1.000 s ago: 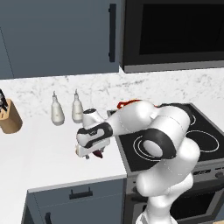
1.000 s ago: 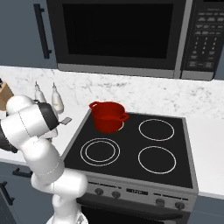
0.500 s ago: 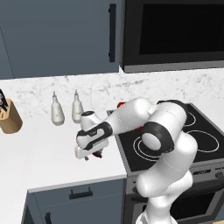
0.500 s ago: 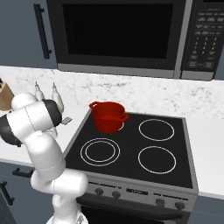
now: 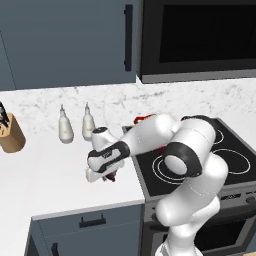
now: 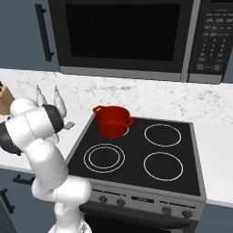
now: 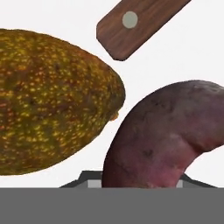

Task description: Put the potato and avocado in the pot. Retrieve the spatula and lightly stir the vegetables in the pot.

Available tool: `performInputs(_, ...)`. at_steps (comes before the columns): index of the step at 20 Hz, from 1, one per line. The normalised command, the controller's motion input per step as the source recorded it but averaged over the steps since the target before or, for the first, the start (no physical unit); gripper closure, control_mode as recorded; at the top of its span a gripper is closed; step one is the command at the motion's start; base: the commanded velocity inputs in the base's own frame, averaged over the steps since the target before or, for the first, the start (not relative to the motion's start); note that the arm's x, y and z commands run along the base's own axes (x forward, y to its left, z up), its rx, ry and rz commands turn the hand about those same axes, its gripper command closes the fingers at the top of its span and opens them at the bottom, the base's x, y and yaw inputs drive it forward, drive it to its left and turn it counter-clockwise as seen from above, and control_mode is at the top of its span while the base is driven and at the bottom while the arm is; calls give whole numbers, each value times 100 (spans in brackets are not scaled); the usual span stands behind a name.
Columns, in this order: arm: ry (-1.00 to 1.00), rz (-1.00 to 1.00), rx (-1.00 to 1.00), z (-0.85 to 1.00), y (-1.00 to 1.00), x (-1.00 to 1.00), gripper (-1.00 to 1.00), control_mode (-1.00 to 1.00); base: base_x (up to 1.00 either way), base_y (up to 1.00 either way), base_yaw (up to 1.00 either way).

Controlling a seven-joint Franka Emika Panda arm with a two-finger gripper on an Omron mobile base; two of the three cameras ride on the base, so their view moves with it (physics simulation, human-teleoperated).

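In the hand view the ochre speckled avocado (image 7: 52,100) lies at the left on the white counter. Close beside it on the right is the dark maroon potato (image 7: 166,135), and the two do not touch. My gripper (image 7: 139,183) is shut on the potato, whose lower part fills the gap between the fingers. The spatula's brown handle (image 7: 135,24) lies just beyond them. In the left base view the gripper (image 5: 102,174) points down at the counter left of the stove. The red pot (image 6: 111,122) stands on the stove's back left burner, well apart from the hand.
Two pale bottles (image 5: 65,127) (image 5: 88,122) stand by the back wall, behind the hand. A wooden knife block (image 5: 11,132) is at the counter's far left. The black stove top (image 6: 159,164) has its other burners bare. A microwave (image 6: 123,32) hangs above it.
The hand has sunk a little toward the counter, and the jaws have closed in from wide open onto the potato. The pot has not moved.
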Motion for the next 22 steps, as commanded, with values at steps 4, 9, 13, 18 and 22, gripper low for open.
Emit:
performInputs(4, -18, 0, 0, 53, -43, -57, 100, -100, 0, 0, 0)
performInputs(9, -17, 0, 2, 86, -54, -29, 100, -100, 0, 0, 0)
performInputs(13, -13, -2, 4, 62, -81, -3, 100, -100, 0, 0, 0)
performInputs(18, -6, -5, 4, 63, -80, 0, 100, -100, 0, 0, 0)
performInputs(22, 0, -8, 5, 52, -78, 16, 100, -100, 0, 0, 0)
